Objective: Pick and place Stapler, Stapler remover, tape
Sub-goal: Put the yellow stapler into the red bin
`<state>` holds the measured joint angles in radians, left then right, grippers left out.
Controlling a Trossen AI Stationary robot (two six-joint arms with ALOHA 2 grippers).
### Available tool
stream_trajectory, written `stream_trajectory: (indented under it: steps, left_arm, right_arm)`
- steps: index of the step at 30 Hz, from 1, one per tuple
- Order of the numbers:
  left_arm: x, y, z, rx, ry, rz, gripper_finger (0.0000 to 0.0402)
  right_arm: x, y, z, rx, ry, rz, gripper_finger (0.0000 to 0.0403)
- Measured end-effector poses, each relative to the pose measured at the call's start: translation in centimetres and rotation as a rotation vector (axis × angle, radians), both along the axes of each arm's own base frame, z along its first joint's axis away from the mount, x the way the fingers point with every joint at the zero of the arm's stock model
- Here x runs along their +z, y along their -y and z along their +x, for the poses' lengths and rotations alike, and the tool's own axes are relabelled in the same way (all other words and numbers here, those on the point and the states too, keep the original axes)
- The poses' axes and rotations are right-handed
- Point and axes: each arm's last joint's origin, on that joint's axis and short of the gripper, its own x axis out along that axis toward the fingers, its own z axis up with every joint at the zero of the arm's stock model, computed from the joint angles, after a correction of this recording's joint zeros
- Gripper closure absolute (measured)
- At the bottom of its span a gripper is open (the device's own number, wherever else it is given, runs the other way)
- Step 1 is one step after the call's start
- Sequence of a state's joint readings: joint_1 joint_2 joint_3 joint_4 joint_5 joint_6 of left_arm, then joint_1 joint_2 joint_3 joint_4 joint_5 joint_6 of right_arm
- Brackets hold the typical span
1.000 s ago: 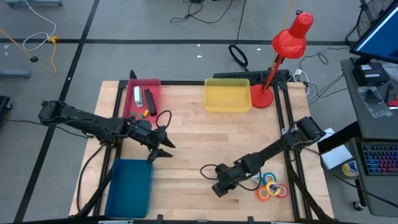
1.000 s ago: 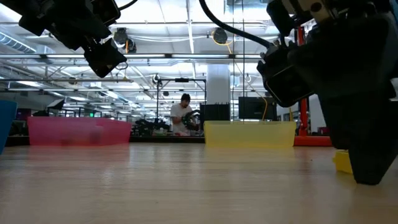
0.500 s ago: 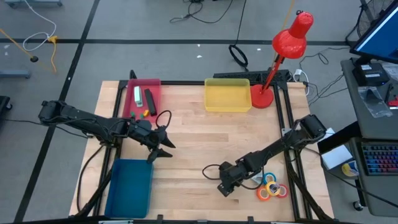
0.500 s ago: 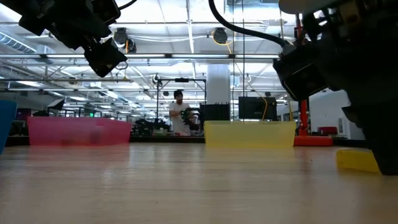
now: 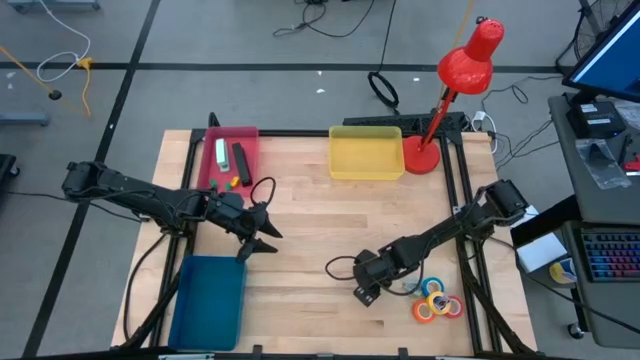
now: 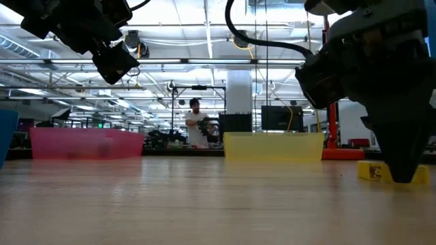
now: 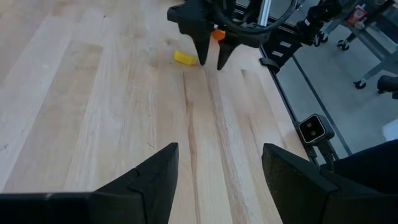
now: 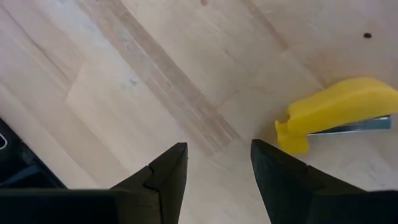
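Right gripper (image 5: 364,293), jaws parted and empty, has slid back toward the tape (image 5: 436,302); the yellow stapler (image 8: 336,116) lies on the table (image 5: 310,220) just beside its fingertips. Left gripper (image 5: 268,235) stays open by the blue tray (image 5: 208,300).

A pale wooden tabletop (image 5: 310,215) fills the middle of the high view, ringed by a black frame. At its far edge sit a pink tray (image 5: 216,168) and a yellow tray (image 5: 366,170), well apart from each other. A blue tray (image 5: 209,300) lies at the near left corner. Just beside the yellow tray stands a red desk lamp (image 5: 455,85), its round base at the tabletop's far right corner. Black cables (image 5: 381,88) trail over the grey floor behind it. A keyboard (image 5: 610,257) rests on a desk to the right. In the low view, a person (image 6: 197,125) stands far back in the room.
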<state>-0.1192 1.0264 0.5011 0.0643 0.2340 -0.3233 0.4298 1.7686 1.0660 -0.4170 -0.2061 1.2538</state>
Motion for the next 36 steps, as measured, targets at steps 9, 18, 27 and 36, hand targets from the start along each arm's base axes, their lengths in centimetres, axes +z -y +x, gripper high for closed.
stream_trajectory:
  steps: [9, 18, 27, 36]
  left_arm:
    - [0.0, 0.0, 0.0, 0.0, 0.004, 0.0, 0.0172]
    - [0.1, 0.0, 0.1, -0.002, 0.017, 0.002, 0.0172]
    - [0.2, 0.0, 0.1, -0.001, 0.018, 0.0, 0.0172]
    - [0.5, 0.0, 0.2, 0.018, 0.037, -0.044, 0.0172]
  right_arm:
    - [3.8, 1.3, -2.1, -0.004, 0.009, -0.068, 0.0232]
    - [6.5, 2.2, -3.7, 0.035, 0.064, -0.108, 0.0232]
    - [6.6, 2.8, -3.1, 0.134, 0.144, -0.138, 0.0232]
    - [7.1, 2.9, -2.0, 0.208, 0.281, -0.137, 0.0232]
